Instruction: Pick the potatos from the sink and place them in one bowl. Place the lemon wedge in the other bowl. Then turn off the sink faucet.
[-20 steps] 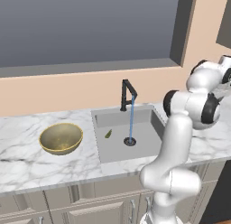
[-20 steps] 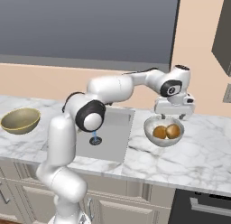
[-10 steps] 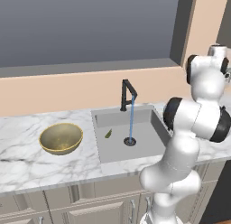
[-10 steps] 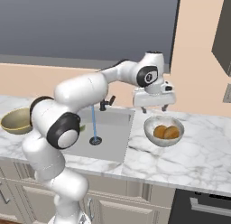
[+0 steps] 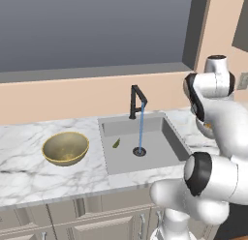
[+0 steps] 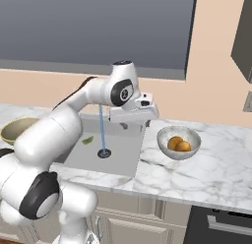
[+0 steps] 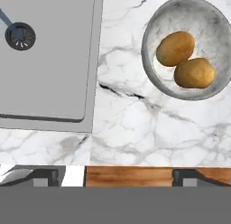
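jaws [image 6: 134, 124] hang empty above the right rim of the sink, the tips parted; in the hand view the two dark tips sit far apart at the bottom edge with nothing between them.

table [image 5: 29, 178] is white marble with grey veining, running along a peach wall under a wide dark window; pale panelled cabinet doors stand below it. sink [image 5: 127, 159] is a grey, smooth, rectangular recessed basin set into the marble, with a small round dark drain [image 7: 20, 35]. a thin blue stream of water [image 5: 141, 130] falls straight from the faucet to the drain.

dull gold bowl [image 5: 65, 148] sits on the table left of the sink, well apart from it; it is wide, deep and round with a brass-like, faintly mottled inside, and nothing shows in it. silvery bowl [image 6: 194, 135] stands on the table right of the sink, smaller, pale grey and round with a speckled inner wall.

faucet [image 5: 136, 101] is slim and matte black, an upright stem at the back rim with an angular squared spout.

potatos [image 7: 185, 60] lie in the silvery bowl, two rounded orange-brown lumps with a dull skin, touching each other.

lemon wedge [image 5: 116, 143] lies on the sink floor left of the drain, a tiny thin olive-green sliver.

no writing is legible anywhere.
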Tool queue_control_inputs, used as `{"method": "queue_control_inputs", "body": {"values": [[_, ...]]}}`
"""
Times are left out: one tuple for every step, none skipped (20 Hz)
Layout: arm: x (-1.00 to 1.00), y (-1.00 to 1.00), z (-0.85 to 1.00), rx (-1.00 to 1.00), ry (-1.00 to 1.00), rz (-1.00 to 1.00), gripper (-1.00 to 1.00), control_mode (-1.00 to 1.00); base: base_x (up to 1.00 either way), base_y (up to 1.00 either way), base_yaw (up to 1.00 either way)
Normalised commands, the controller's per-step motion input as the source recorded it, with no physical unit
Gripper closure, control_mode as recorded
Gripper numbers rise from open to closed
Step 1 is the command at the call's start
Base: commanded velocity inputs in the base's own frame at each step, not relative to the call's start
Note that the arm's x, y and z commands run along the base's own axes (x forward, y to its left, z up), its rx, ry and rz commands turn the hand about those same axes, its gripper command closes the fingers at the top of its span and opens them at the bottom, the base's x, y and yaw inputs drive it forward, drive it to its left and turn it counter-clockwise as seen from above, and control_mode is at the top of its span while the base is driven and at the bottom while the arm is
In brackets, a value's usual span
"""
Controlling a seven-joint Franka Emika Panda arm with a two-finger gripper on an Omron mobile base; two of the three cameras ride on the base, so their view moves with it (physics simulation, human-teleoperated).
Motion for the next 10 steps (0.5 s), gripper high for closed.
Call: {"method": "queue_control_inputs", "body": {"values": [[-0.57, 1.0, 0.19, 0.02, -0.16, -0.33, -1.0, -1.0, 0.0, 0.0, 0.0], [-0.54, 1.0, 0.22, 0.04, -0.15, -0.34, -1.0, -1.0, 0.0, 0.0, 0.0], [-0.51, 1.0, 0.24, 0.06, -0.14, -0.35, -1.0, -1.0, 0.0, 0.0, 0.0], [-0.49, 1.0, 0.23, 0.07, -0.15, -0.35, -1.0, -1.0, 0.0, 0.0, 0.0], [-0.49, 1.0, 0.2, 0.08, -0.13, -0.35, -1.0, -1.0, 0.0, 0.0, 0.0], [-0.49, 1.0, 0.14, 0.09, -0.12, -0.35, -1.0, -1.0, 0.0, 0.0, 0.0], [-0.47, 1.0, 0.06, 0.09, -0.1, -0.35, -1.0, -1.0, 0.0, 0.0, 0.0], [-0.44, 1.0, 0.0, 0.1, -0.1, -0.35, -1.0, -1.0, 0.0, 0.0, 0.0], [-0.36, 1.0, 0.0, 0.13, -0.13, -0.34, -1.0, -1.0, 0.0, 0.0, 0.0], [-0.28, 1.0, 0.0, 0.16, -0.16, -0.33, -1.0, -1.0, 0.0, 0.0, 0.0]]}}
